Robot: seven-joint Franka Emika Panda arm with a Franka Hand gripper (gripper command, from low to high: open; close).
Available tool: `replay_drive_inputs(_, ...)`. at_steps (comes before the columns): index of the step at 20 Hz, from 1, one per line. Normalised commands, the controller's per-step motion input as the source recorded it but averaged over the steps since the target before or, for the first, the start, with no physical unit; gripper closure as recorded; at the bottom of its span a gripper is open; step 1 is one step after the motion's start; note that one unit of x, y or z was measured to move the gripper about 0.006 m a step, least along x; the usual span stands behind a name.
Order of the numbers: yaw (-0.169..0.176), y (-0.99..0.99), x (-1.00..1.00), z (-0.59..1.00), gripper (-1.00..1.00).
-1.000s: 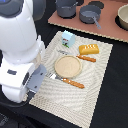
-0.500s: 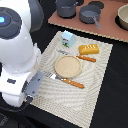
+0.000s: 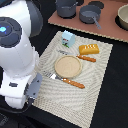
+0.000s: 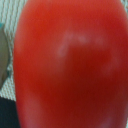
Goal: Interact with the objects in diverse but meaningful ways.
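A: State the layout, largest item first.

B: The robot arm (image 3: pixel 17 55) covers the near-left corner of the placemat (image 3: pixel 102 60). The placemat carries a round plate (image 3: pixel 67 66) at its centre, with an orange-handled fork (image 3: pixel 75 83) touching the plate's near rim and a second orange-handled utensil (image 3: pixel 86 58) by its far rim. The bread loaf (image 3: pixel 89 48) lies just beyond that utensil, toward the far right corner. The carton (image 3: pixel 67 37) stands upright at the far edge. A board beyond the placemat holds grey pots (image 3: pixel 66 8) and pans.

A: Where is the tomato?

B: The tomato (image 4: pixel 70 65) fills the wrist view, directly in front of the camera. In the exterior view it is hidden behind the arm.

A: State of the pincer?

B: Cannot be determined. Neither view shows the fingers, so whether they clamp the tomato or merely hang above it is unknown.

A: Failure risks from here?

B: As a judgement: the tomato is round and smooth. An off-centre squeeze would likely push it out sideways, and it could roll off the placemat's near edge. With the camera view blocked, alignment errors go unseen. A wide swing of the arm could knock the fork or the carton.
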Motion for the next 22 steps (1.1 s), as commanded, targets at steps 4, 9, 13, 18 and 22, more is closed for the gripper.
replay_drive_inputs(4, 0.073, -0.15, -0.17, -0.31, 1.00)
replay_drive_inputs(9, 0.057, 0.05, -0.05, 0.45, 1.00)
replay_drive_inputs(13, 0.096, 0.53, -0.01, 1.00, 1.00)
replay_drive_inputs(18, 0.090, 0.71, 0.10, 1.00, 1.00)
replay_drive_inputs(22, 0.080, 0.84, 0.22, 1.00, 1.00)
